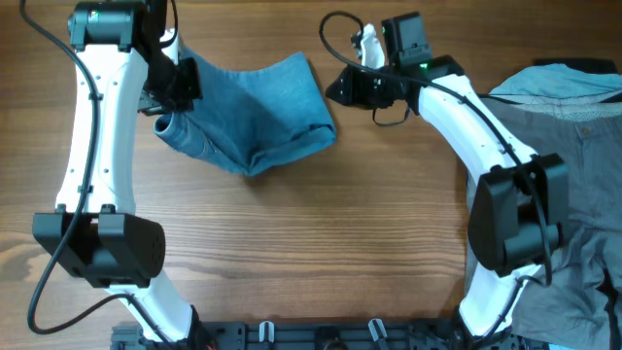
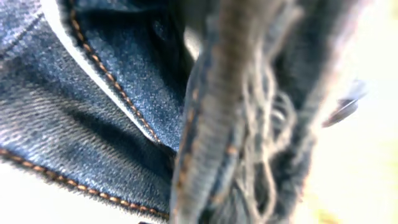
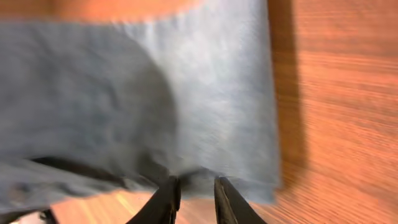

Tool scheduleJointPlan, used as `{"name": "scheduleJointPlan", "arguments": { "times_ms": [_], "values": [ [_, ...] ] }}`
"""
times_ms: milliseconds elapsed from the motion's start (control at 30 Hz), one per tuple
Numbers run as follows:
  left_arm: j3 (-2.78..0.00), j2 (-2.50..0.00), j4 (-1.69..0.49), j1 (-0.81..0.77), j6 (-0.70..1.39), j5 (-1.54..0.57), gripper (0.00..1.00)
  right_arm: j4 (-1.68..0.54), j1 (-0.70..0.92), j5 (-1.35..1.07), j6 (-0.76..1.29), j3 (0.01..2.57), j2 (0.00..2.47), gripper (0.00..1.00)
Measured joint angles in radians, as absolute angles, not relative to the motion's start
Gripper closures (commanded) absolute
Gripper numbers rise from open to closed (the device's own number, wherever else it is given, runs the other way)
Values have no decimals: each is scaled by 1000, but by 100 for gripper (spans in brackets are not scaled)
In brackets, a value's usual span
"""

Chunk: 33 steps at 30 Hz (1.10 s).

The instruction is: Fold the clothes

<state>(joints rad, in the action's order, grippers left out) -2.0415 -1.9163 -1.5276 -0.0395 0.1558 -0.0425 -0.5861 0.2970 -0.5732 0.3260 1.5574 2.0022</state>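
One pair of jeans (image 1: 262, 107), desk's (image 1: 292, 243) far edge: your left gripper (image 1: 178, 92) pinches the frayed hem (image 2: 261, 143), holding it up off the desk; right gripper (image 3: 194, 199) narrowly parted, empty.

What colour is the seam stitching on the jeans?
Orange-tan stitching on the blue denim jeans; it shows clearest in the left wrist view.

Jeans (image 1: 262, 112) bunched up upper middle, left gripper (image 1: 177, 89) at their left end, right gripper (image 1: 336, 89) just beside, grey trousers (image 1: 583, 146) far right.
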Motion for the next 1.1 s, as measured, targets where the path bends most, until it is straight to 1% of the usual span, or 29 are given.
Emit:
{"name": "scheduleJointPlan", "arguments": {
  "times_ms": [100,167,300,433,533,633,700,800,867,967,1033,1067,1100],
  "values": [
    [-2041,-1917,-1451,-78,156,-77,95,-570,330,-523,297,1557,2061,78],
    [-2041,-1917,-1438,-113,157,-92,95,-530,355,-503,288,1557,2130,82],
    [-2041,-1917,-1394,-142,157,-103,93,-538,359,-509,291,1560,2236,84],
    [-2041,-1917,-1356,-142,181,-106,94,-543,356,-512,294,1560,2237,84],
    [-2041,-1941,-1260,-149,254,-118,96,-546,356,-515,294,1562,2238,84],
    [-2042,-2026,-1130,-188,300,-136,92,-547,356,-516,294,1563,2239,83],
    [-2045,-2096,-1049,-233,319,-141,94,-550,356,-516,294,1564,2239,83],
    [-2046,-2181,-1009,-305,325,-137,91,-564,356,-516,303,1568,2239,81],
    [-2046,-2192,-1007,-323,327,-124,90,-602,354,-521,309,1575,2239,80],
    [-2047,-2192,-998,-299,331,-121,84,-678,335,-538,287,1563,2213,76],
    [-2048,-2192,-995,-287,336,-124,77,-693,306,-548,261,1547,2179,76],
    [-2048,-2192,-990,-285,337,-129,69,-699,276,-550,251,1542,2135,74],
    [-2048,-2192,-982,-288,340,-130,58,-699,251,-550,245,1541,2090,73]
  ]
}}
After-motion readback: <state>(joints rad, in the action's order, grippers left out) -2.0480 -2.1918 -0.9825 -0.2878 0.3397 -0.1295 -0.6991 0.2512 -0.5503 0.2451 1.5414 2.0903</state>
